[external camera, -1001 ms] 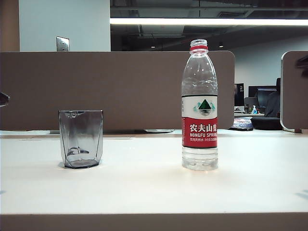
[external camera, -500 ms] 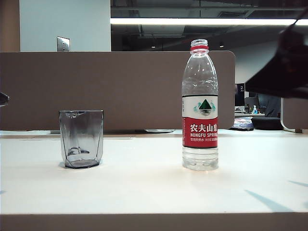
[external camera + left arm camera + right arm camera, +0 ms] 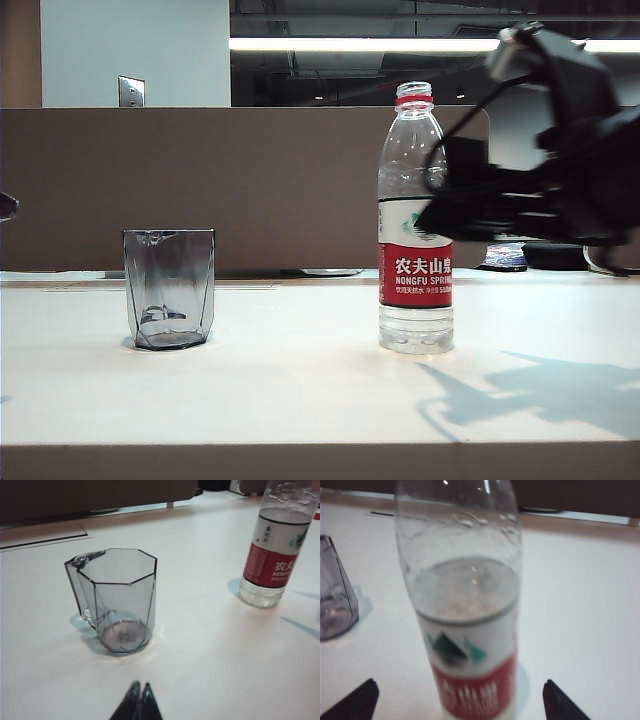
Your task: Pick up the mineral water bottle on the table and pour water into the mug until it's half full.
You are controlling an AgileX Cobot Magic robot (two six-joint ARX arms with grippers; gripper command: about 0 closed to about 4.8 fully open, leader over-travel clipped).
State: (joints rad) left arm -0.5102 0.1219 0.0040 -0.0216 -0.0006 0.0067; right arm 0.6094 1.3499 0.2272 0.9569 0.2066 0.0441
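Clear plastic mineral water bottle (image 3: pixel 415 220) upright on the table (image 3: pixel 300 390), uncapped; mug (image 3: pixel 169 288) well apart.
Right gripper (image 3: pixel 457 700) spread wide, level with bottle's label, likely to straddle it; left gripper (image 3: pixel 137 705) pinched together near mug.

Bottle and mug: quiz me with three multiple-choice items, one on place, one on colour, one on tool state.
1. Where is the right tool?
A. at the mineral water bottle
B. over the mug
C. flat on the table

2. The bottle's lower label band is:
A. blue
B. red
C. yellow

3. The left tool is:
A. open
B. shut on the mug
C. shut, empty

Key: 1 A, its spread fingertips flank the bottle in the right wrist view; 2 B, red with white characters; 3 C, its tips meet short of the mug.
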